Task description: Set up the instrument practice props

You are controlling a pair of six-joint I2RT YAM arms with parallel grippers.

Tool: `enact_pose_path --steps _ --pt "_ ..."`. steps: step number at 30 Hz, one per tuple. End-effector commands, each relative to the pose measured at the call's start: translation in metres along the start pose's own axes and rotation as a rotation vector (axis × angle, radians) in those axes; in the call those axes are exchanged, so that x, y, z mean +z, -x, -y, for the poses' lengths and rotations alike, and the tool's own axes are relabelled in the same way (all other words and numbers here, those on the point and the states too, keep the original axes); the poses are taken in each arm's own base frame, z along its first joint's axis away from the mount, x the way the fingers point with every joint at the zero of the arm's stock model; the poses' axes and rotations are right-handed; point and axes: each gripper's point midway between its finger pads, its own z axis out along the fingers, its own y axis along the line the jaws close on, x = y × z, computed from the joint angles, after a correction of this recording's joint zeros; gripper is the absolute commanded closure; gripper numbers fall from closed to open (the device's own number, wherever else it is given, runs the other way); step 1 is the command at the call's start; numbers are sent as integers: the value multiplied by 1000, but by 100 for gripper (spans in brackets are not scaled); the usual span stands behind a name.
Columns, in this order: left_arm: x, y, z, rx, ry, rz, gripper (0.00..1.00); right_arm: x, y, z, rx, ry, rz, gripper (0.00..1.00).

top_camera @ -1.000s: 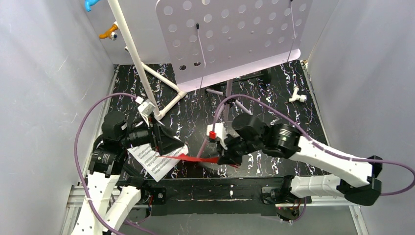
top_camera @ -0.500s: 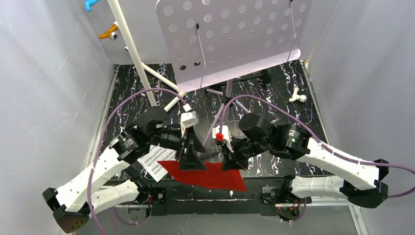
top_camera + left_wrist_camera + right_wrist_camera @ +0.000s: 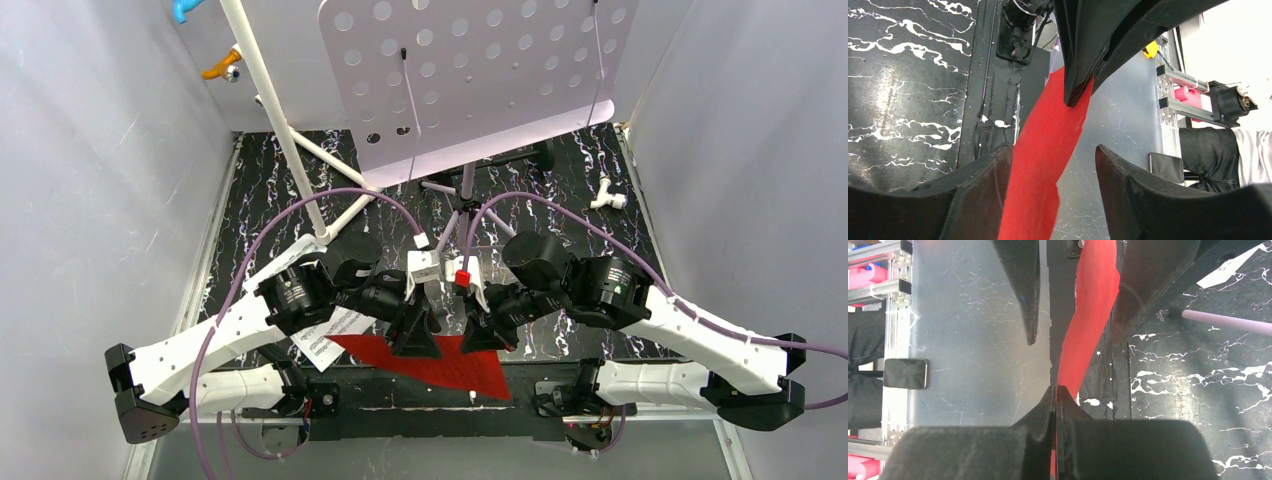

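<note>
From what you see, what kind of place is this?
Probably a robot test booth: plain white walls enclose a black marbled table, with the left arm and the right arm mounted at its near edge.

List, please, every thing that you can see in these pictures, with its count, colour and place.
music stand: one, lilac, back centre
red sheet: one, red, front edge, between the two grippers
white sheet: one, white with print, front left, beside the red sheet
pipe frame: one, white, back left
pipe fitting: one, white, back right
table: one, black with white veins
left gripper: one, black, open around the red sheet
right gripper: one, black, shut on the red sheet
</note>
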Motion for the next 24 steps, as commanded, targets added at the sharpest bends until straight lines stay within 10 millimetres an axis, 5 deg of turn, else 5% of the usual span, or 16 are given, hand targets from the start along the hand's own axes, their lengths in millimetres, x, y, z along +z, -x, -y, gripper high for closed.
enact_pose_path --steps 1,6,10,11,13,17,19,24 --pt "5 3 -1 -9 16 7 45 -4 20 -9 -26 35 66 99" --pt "4 -1 1 0 15 15 62 -6 25 -8 -19 20 98 99" --pt "-7 1 1 40 51 68 90 -5 27 -4 1 -10 112 99" --pt "-14 4 2 59 68 96 99 -5 27 1 10 -36 119 85" --pt "-26 8 0 81 125 150 100 -8 28 17 33 -136 146 47" --pt "-60 21 4 120 223 283 100 -20 41 60 148 -395 356 3" --pt "-81 31 6 122 285 352 100 -24 55 63 187 -398 508 2" --pt "-129 59 34 125 314 532 100 -18 98 24 153 -115 767 2"
